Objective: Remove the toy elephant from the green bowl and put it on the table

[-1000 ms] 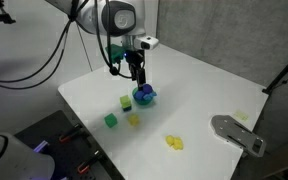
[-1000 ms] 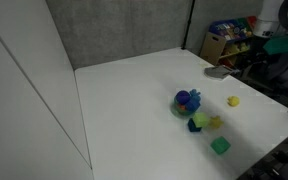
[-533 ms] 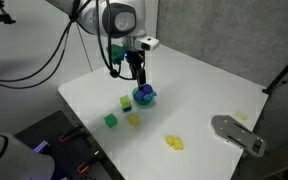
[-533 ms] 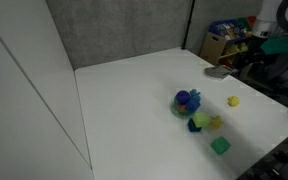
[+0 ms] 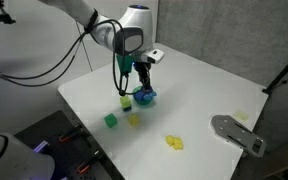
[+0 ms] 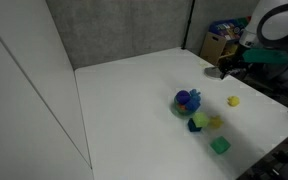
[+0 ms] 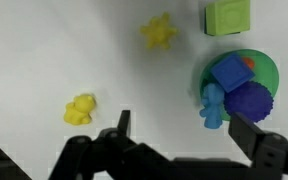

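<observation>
The green bowl [image 7: 262, 70] sits at the right of the wrist view. It holds a blue block, a dark purple ball and the light-blue toy elephant [image 7: 212, 104], which hangs over the bowl's near-left rim. My gripper [image 7: 184, 135] is open and empty; its right finger [image 7: 250, 128] stands just below the bowl and the elephant lies just inside that finger. In an exterior view the gripper [image 5: 142, 76] hovers high above the bowl [image 5: 144, 98] on the white table [image 5: 204, 100]. The bowl also shows in the other exterior view [image 6: 187, 101].
In the wrist view a green cube [image 7: 229, 17] and a yellow star toy [image 7: 159, 32] lie above the bowl, and a yellow toy [image 7: 80, 108] lies to the left. More small toys [image 5: 173, 143] and a grey flat object [image 5: 239, 132] lie toward the table's edge.
The arm has swung and turned its wrist, and the gripper has come down a little closer over the bowl. The toys and the bowl have not moved.
</observation>
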### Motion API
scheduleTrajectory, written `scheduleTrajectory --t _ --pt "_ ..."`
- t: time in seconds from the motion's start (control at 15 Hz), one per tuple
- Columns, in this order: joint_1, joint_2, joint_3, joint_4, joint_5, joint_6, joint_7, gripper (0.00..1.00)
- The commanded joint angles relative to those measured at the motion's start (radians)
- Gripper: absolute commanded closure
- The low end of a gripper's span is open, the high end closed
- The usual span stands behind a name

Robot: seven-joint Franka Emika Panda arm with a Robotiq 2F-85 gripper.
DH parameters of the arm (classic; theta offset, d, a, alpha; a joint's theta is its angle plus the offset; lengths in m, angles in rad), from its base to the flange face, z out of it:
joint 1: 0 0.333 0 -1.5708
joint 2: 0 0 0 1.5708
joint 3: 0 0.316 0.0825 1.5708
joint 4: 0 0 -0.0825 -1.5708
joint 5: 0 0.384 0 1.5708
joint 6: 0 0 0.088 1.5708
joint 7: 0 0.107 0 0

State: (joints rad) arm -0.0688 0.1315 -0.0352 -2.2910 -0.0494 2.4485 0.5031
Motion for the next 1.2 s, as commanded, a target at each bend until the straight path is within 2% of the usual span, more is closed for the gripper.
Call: scheduleTrajectory --t 0.0,0.47,0.87,1.13 --pt "0.013 0.115 -0.026 0.066 0.038 0.076 -0.014 0.0" --pt "0.038 0.307 -0.051 0.149 0.098 0.235 -0.022 0.0" --pt "0.069 0.418 -0.061 0.206 0.153 0.354 -0.019 0.0" --pt "0.078 0.475 -0.058 0.241 0.192 0.393 -0.027 0.0"
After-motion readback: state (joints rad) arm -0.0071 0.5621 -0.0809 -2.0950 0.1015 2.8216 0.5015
